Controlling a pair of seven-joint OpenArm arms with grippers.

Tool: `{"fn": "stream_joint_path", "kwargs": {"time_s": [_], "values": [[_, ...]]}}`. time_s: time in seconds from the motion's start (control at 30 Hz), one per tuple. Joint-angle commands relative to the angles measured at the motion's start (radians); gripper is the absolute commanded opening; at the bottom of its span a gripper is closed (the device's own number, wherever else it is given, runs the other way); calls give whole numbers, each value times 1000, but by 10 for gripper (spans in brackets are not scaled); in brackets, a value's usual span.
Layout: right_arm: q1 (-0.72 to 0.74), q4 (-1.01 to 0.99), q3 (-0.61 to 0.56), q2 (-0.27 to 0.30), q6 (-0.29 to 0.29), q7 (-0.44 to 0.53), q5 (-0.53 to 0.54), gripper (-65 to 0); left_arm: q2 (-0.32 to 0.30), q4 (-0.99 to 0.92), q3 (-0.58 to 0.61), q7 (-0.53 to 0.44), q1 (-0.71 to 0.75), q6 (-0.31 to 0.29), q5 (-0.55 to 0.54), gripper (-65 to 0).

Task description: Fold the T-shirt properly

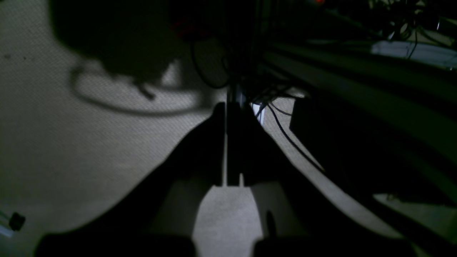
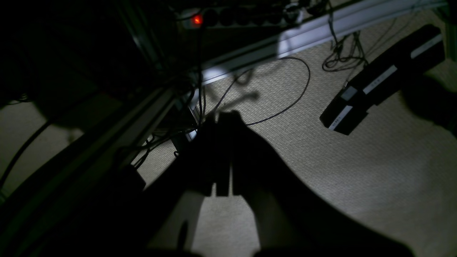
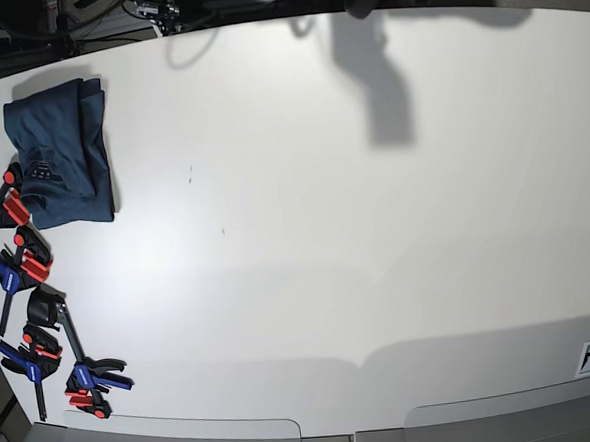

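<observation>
Pale carpeted floor (image 2: 339,171) in dim light, strewn with black cables (image 2: 285,96); bright white surface (image 3: 377,256) above.

No text can be read: the white label strips on the black box (image 2: 383,80) lying on the carpet are too blurred to make out.

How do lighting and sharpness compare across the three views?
Base view: bright and even, arm shadows on the table, T-shirt sharp, edges bowed. Both wrist views: dim and soft; the left gripper and right gripper are black silhouettes over floor.
</observation>
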Motion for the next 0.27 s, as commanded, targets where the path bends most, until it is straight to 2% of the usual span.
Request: {"fn": "stream_joint_path", "kwargs": {"time_s": [0.0, 0.23], "values": [[1, 3, 0, 14, -3, 7, 3, -650, -3, 1, -1, -13, 5, -4, 2, -650], [1, 3, 0, 12, -2, 9, 4, -650, -2, 0, -1, -20, 4, -4, 2, -650]]}}
